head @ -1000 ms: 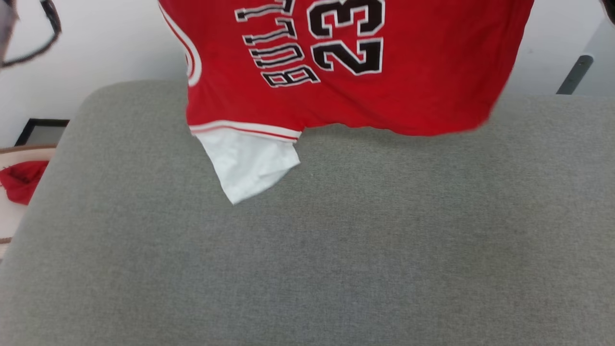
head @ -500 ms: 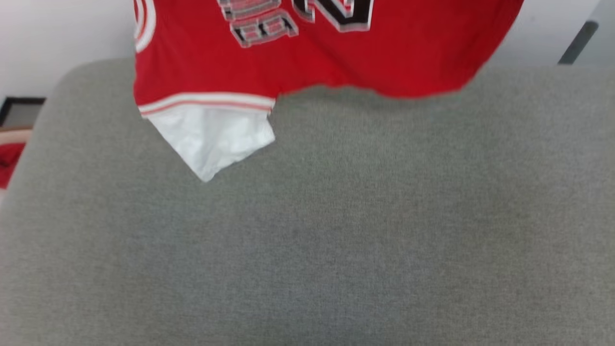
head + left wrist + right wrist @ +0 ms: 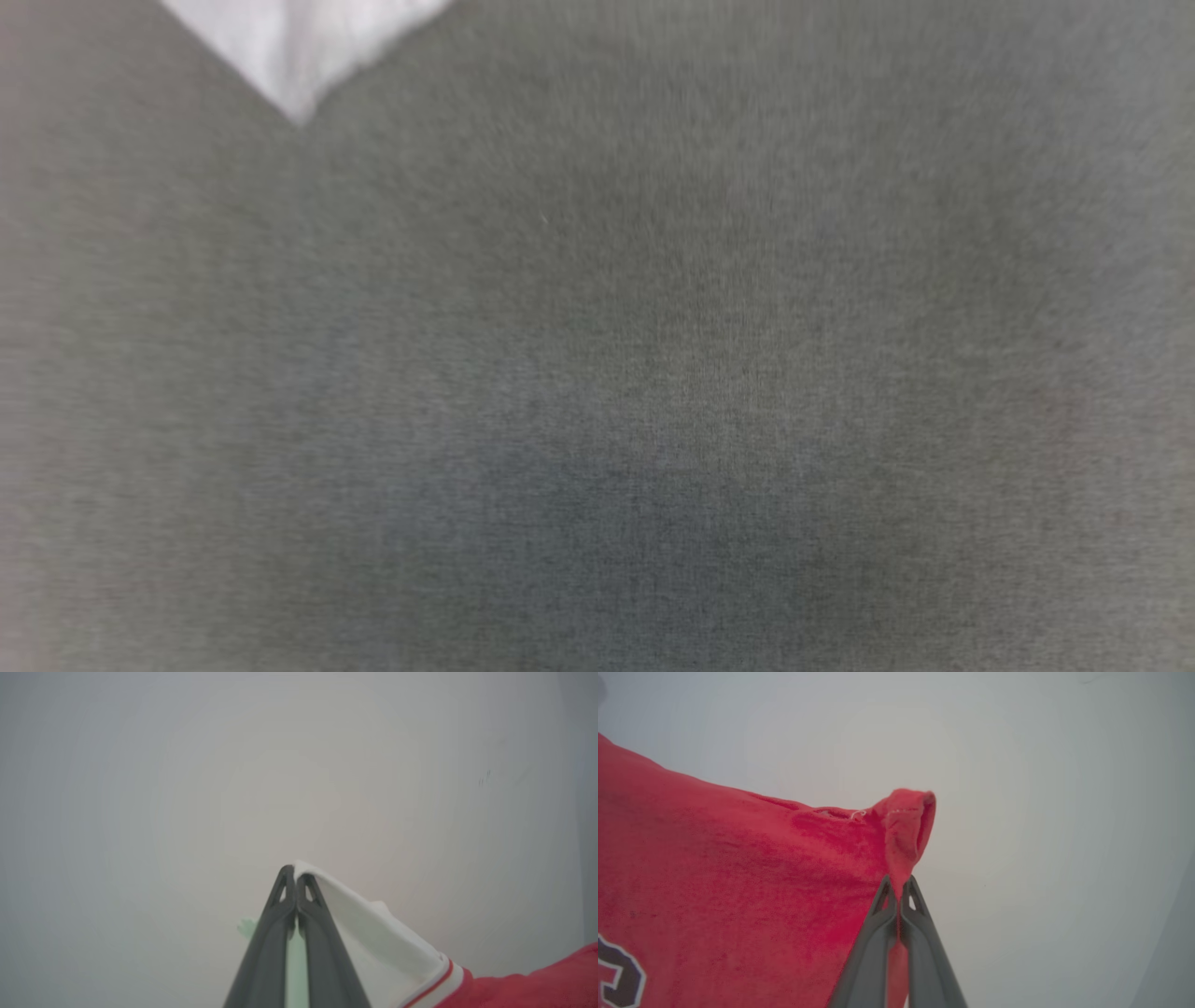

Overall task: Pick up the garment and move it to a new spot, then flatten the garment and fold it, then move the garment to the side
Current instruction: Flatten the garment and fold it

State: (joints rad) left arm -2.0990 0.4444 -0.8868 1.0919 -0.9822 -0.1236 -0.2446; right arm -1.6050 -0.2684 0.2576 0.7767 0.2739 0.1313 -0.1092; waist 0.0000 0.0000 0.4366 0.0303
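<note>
Head view: a white sleeve tip of the garment (image 3: 297,51) is seen at the upper left of the frame, over a blurred grey upholstered surface (image 3: 653,373); whether they touch cannot be told. Left wrist view: the left gripper (image 3: 295,871) is shown at the lower middle, jaws pressed together on the white sleeve edge, with striped trim and red cloth trailing to the lower right. Right wrist view: the right gripper (image 3: 899,884) is shown clamped on a red corner fold, with red cloth and part of a dark numeral spread across the left. A pale wall (image 3: 187,788) is seen behind both.
</note>
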